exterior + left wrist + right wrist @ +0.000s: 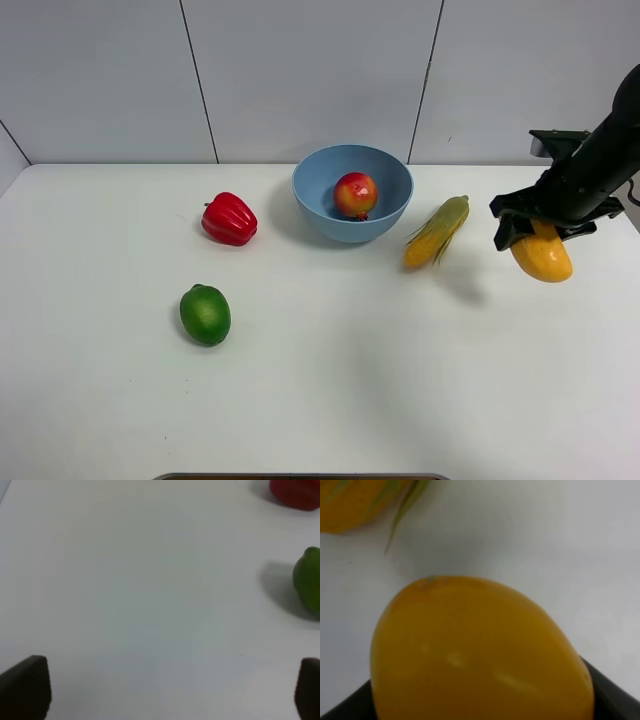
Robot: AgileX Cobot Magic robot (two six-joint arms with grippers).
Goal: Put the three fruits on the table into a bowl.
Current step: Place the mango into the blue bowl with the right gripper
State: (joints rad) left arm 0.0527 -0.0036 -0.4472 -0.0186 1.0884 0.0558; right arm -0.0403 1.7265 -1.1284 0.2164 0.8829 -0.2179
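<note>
The light-blue bowl [352, 192] stands at the back middle of the white table [330, 400], with the red-yellow pomegranate [355, 194] inside it. My right gripper [540, 232] is shut on the yellow-orange mango [543, 252] and holds it above the table at the right, past the corn; the mango fills the right wrist view [480, 652]. The green lime-like fruit [205, 314] lies on the table at the front left and also shows in the left wrist view [307, 580]. My left gripper [170, 690] is open and empty over bare table, apart from the lime and the red pepper.
A red bell pepper [229, 219] lies left of the bowl; its edge shows in the left wrist view [296, 492]. A corn cob with green husk [437, 232] lies between the bowl and the mango, and shows in the right wrist view [360, 502].
</note>
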